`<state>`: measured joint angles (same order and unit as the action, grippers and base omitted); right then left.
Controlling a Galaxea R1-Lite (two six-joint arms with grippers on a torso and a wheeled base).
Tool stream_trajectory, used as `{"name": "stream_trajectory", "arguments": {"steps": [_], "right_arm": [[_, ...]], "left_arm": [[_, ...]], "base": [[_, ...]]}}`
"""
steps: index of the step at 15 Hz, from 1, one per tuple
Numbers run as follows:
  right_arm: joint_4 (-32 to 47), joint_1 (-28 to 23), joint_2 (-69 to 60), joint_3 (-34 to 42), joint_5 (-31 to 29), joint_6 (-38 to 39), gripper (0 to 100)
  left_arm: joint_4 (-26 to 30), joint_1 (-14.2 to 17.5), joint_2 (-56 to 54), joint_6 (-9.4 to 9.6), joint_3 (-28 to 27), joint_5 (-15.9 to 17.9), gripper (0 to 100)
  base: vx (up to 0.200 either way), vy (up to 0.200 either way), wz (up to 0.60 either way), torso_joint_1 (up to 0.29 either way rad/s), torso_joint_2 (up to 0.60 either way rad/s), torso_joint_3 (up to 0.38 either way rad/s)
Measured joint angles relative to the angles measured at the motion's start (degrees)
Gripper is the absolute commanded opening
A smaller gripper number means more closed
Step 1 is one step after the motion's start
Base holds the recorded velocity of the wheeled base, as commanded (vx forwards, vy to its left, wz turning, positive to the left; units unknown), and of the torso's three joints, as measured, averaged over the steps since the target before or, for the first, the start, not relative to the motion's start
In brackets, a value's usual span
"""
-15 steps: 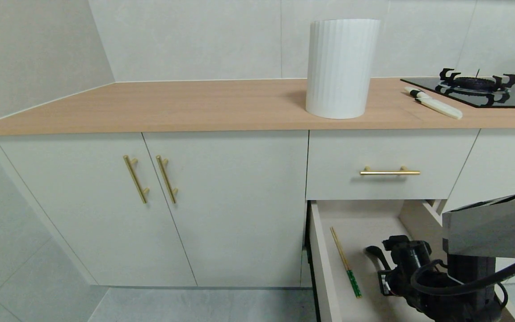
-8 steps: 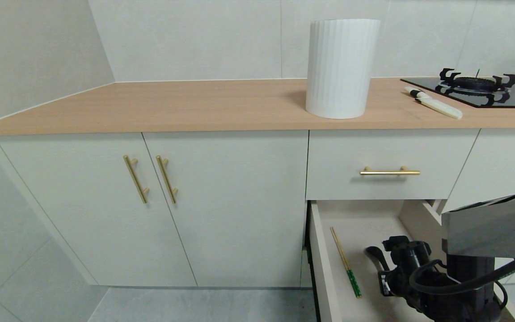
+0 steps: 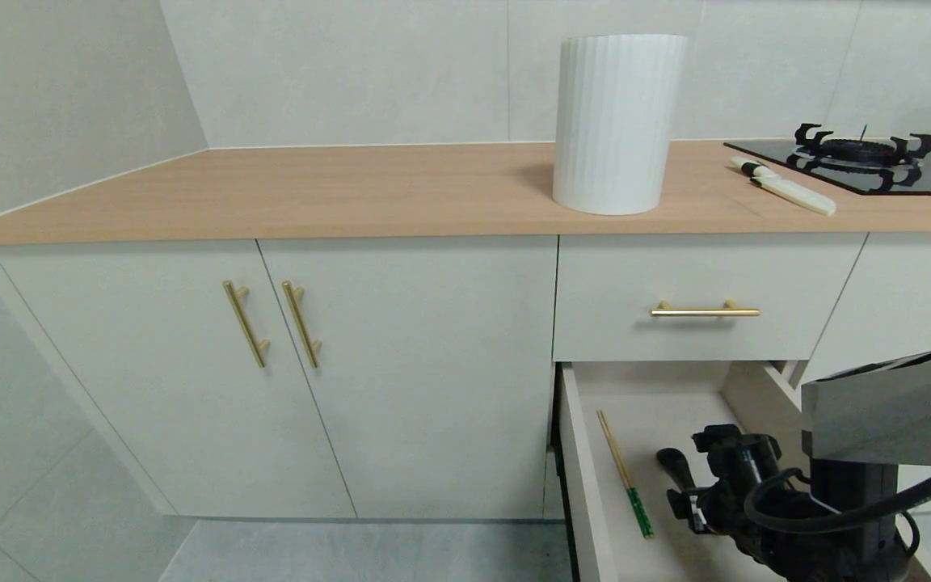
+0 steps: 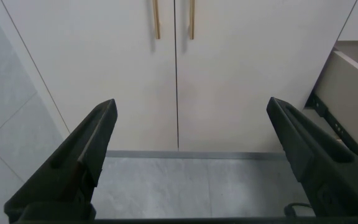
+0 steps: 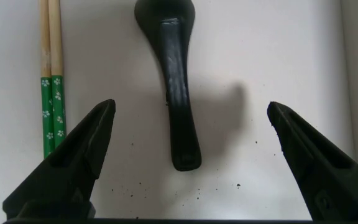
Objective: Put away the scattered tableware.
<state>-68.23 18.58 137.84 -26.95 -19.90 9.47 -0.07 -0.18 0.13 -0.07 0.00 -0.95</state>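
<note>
While my right jaws hang wide over the black spoon (image 5: pixel 179 81) in the drawer (image 3: pixel 583 485), a careless lift may strike the chopsticks (image 5: pixel 50 93); left jaws wide too.

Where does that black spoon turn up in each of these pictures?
Head view: the black spoon lies in the open drawer, lower right.
Left wrist view: faces the cabinet doors and floor instead.
Right wrist view: centre, framed by the open right gripper.
Shared landmark: the green-tipped chopsticks beside it.
</note>
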Motion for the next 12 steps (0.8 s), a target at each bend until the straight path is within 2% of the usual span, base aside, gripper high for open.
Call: {"name": "stream_trajectory", "arguments": {"steps": [6, 7, 8, 10, 12], "right_arm": [[0.66, -0.98, -8.42, 2.36, -0.02, -0.61, 100], [2.0, -1.66, -11.02, 2.57, 0.09, -1.02, 100], [4.46, -2.33, -13.97, 2.65, 0.27, -1.29, 100], [11.12, -3.73, -20.58, 2.43, 1.04, -1.54, 100], [19.68, -4.39, -27.64, 1.71, 2.66, -1.67, 100]], "left_arm": [[0.02, 0.0, 0.0, 0.02, 0.0, 0.02, 100], [0.07, 0.0, 0.0, 0.5, 0.0, 0.05, 100], [0.07, 0.0, 0.0, 1.52, 0.0, 0.09, 100], [0.07, 0.0, 0.0, 0.26, -0.02, 0.05, 100], [0.07, 0.0, 0.0, -0.04, -0.02, 0.02, 100]], "base": [[0.0, 0.0, 0.0, 0.0, 0.0, 0.0], [0.0, 0.0, 0.0, 0.0, 0.0, 0.0], [0.0, 0.0, 0.0, 0.0, 0.0, 0.0], [0.0, 0.0, 0.0, 0.0, 0.0, 0.0], [0.0, 0.0, 0.0, 0.0, 0.0, 0.0]]}}
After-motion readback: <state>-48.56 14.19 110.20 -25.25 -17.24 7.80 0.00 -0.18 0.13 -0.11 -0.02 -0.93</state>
